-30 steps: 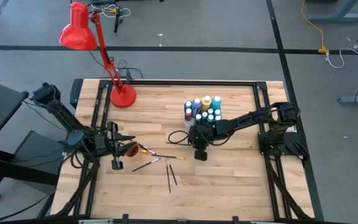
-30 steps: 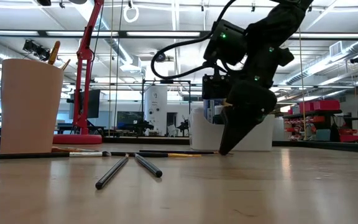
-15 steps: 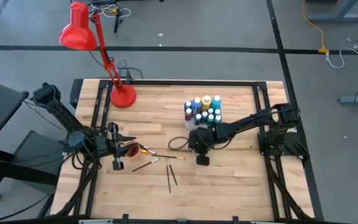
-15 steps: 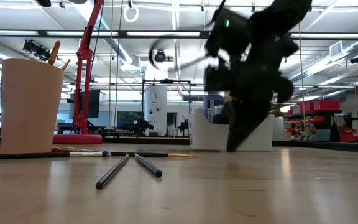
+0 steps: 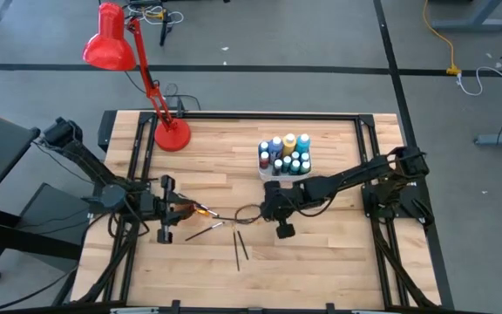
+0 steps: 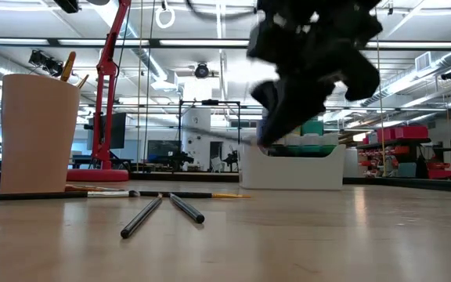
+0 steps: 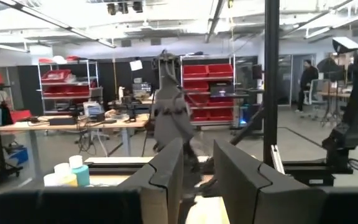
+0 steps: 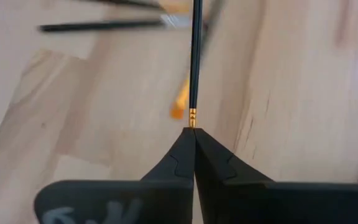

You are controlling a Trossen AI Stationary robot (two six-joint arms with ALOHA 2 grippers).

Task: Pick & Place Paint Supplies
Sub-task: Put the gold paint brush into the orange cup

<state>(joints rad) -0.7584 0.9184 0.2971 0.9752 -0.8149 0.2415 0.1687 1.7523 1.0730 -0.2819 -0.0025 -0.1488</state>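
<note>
a red desk lamp [image 5: 120, 52] stands at the far left of the pale wooden table [image 5: 321, 262], its round base near the edge rail, while a white rectangular tray [image 6: 292, 168] packed with small paint bottles [image 5: 286, 154] in blue, yellow, teal and red, several white-capped, sits right of centre. the left gripper [image 5: 171, 209] hovers at the table's left side beside a small orange cup [image 6: 37, 133] that has brush handles poking from its rim; its fingers [image 7: 166, 177] are parted with a gap between them, and whether they touch the cup cannot be told. four thin dark-handled paintbrushes [image 5: 225, 235] lie loose on the wood between the two arms, two of them side by side nearer the front edge.

the right gripper [image 5: 273, 209] hangs above the table's middle, in front of the tray, its fingers [image 8: 185, 155] clenched tip to tip on a thin black paintbrush with a gold ferrule band [image 8: 195, 56]. only the right wrist view shows that pinch plainly: the handle runs straight out from the closed tips over the bare wood, above other brushes lying blurred beyond. from above, this brush is a faint line hard to separate from the arm's cable. the low view shows the right gripper [image 6: 276, 129] raised clear of the tabletop, partly blocking the tray behind it, and the loose brushes lying flat in the foreground. the left wrist view looks across to the right arm and a few white-capped bottles.
</note>
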